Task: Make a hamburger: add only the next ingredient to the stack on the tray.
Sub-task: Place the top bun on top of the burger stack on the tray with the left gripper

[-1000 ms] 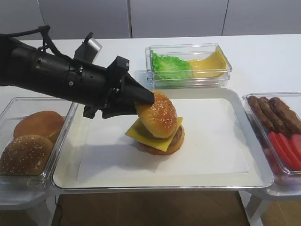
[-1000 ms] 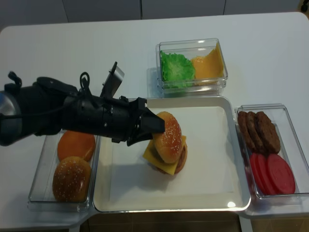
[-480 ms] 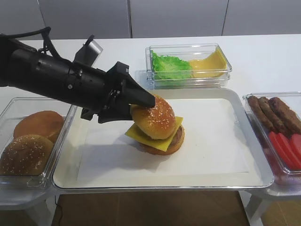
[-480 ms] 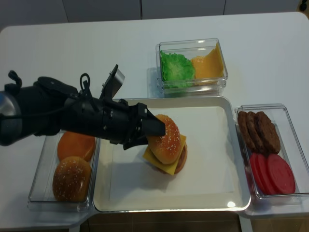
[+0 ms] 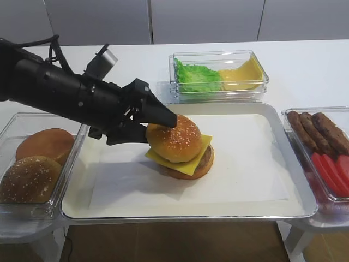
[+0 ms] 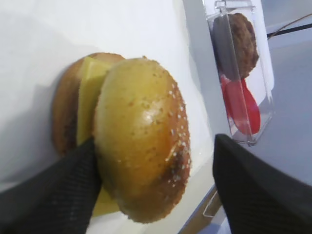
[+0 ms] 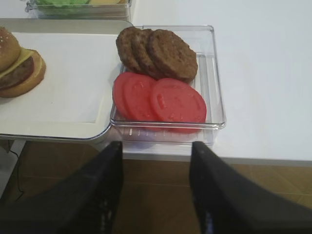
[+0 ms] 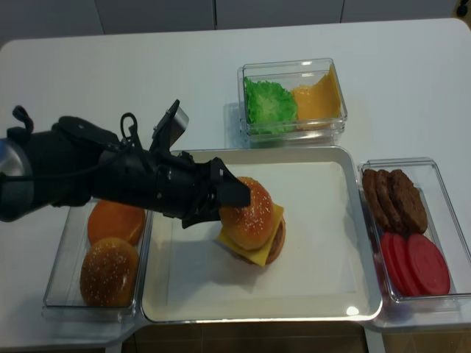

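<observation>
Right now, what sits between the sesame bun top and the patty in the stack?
A yellow cheese slice lies between the sesame bun top and the patty, clearest in the exterior high view.

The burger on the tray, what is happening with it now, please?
The left hand is setting the sesame bun top onto the stack on the tray. The bun top sits on the cheese slice, a bit off-centre toward the left. The fingers stand apart around it. The right hand waits open beside the bin of patties and tomato slices.
</observation>
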